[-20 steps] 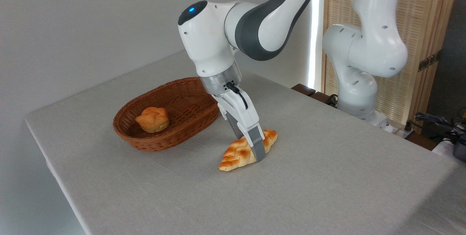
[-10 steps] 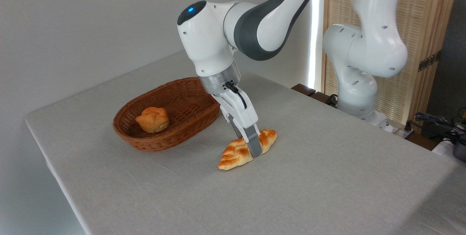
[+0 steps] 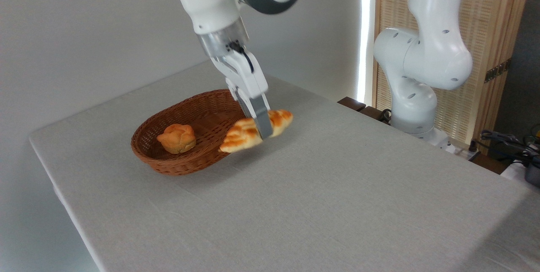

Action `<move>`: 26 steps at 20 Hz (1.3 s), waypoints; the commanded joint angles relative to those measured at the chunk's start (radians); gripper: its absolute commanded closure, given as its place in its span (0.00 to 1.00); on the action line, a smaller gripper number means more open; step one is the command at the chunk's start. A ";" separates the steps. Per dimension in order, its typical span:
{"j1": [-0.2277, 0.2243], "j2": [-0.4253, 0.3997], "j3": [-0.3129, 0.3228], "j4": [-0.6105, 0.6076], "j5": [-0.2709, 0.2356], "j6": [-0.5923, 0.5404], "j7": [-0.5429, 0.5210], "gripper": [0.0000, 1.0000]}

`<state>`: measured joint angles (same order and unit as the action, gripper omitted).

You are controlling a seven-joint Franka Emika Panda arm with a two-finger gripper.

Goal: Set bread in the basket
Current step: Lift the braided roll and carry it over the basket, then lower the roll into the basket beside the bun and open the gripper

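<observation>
The gripper [image 3: 262, 126] has its two fingers closed across the middle of the bread [image 3: 253, 130], and the braided loaf hangs clear of the table [image 3: 337, 187], tilted with its nearer tip drooping over the basket [image 3: 168, 162] rim at about three o'clock on the oval. So the carry is the step in hand: lifted, but not yet over the middle. Inside the basket a small round bun [image 3: 176, 138] sits toward nine o'clock, leaving the right half of the floor bare. To my eye the next move calls for a bit more travel toward nine o'clock, then a lowering into that bare patch before the fingers part, keeping the drooping tip from catching the wicker rim or nudging the bun.
</observation>
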<state>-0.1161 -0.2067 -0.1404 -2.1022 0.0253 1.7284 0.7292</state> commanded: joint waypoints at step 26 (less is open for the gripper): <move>0.004 0.230 -0.421 0.156 -0.018 0.154 -0.498 0.00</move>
<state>-0.1105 0.0281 -0.5655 -1.9570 0.0062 1.8763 0.2274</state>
